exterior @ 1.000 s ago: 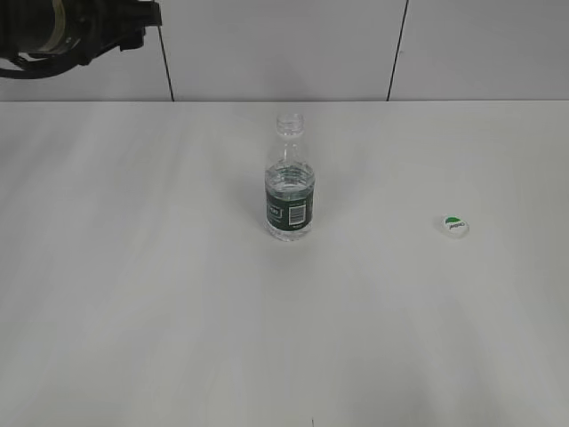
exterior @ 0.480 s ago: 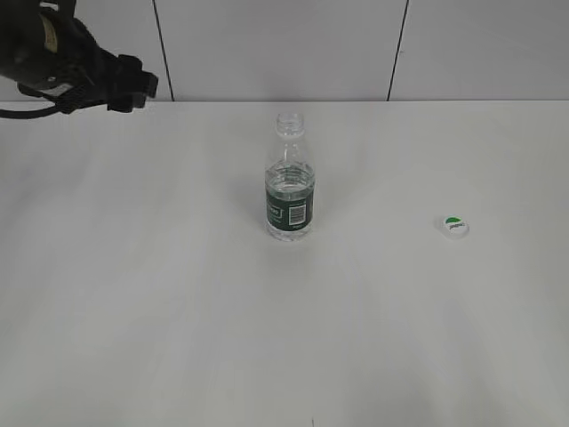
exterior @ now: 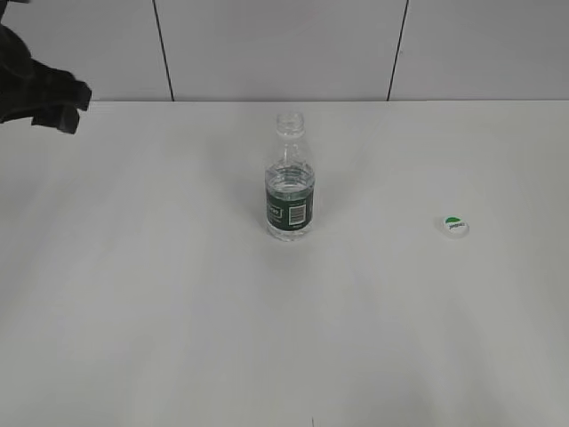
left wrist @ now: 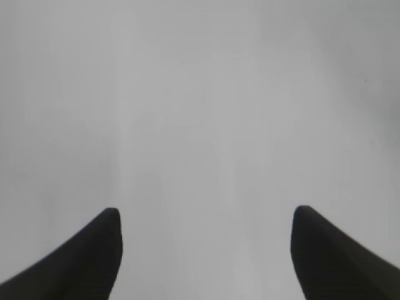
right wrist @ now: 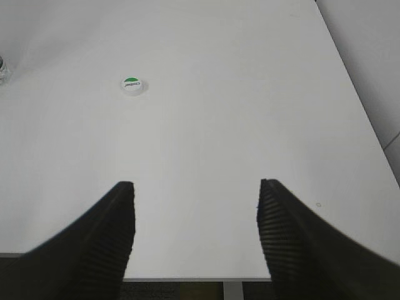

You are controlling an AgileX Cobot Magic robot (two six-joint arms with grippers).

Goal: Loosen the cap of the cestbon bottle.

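Observation:
The cestbon bottle stands upright in the middle of the white table, its neck open with no cap on it. The cap lies on the table to the bottle's right, green mark up; it also shows in the right wrist view. My left gripper is open and empty over bare table; part of that arm shows at the far left edge of the exterior view. My right gripper is open and empty near the table's front edge, well short of the cap. It is out of the exterior view.
The white table ends at a tiled wall behind. In the right wrist view the table's right edge and front edge show. A sliver of the bottle sits at that view's left edge.
My left arm has drawn back to the left and slightly down in the exterior view, nearly leaving the frame. The bottle and the cap have not moved.

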